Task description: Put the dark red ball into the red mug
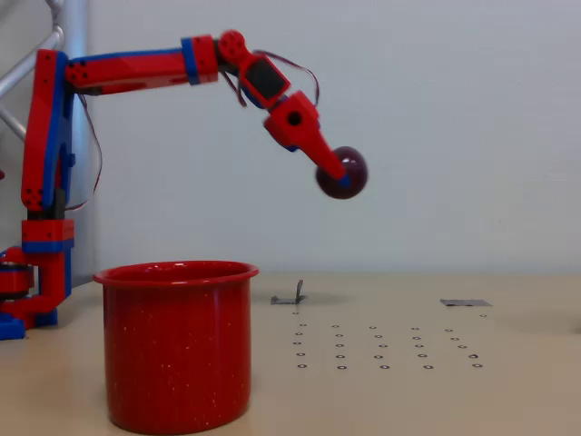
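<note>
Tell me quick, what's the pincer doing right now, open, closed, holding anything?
Pincer: closed on the dark red ball, held up in the air, to the right of the red mug in the fixed view.

No readable text, picture somewhat blurry

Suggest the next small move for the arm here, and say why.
Probably carry the dark red ball leftward in the fixed view until it hangs over the red mug. The end effector holds the ball high in the air, to the right of the mug's rim, so releasing now would likely drop it onto the table rather than inside.
</note>
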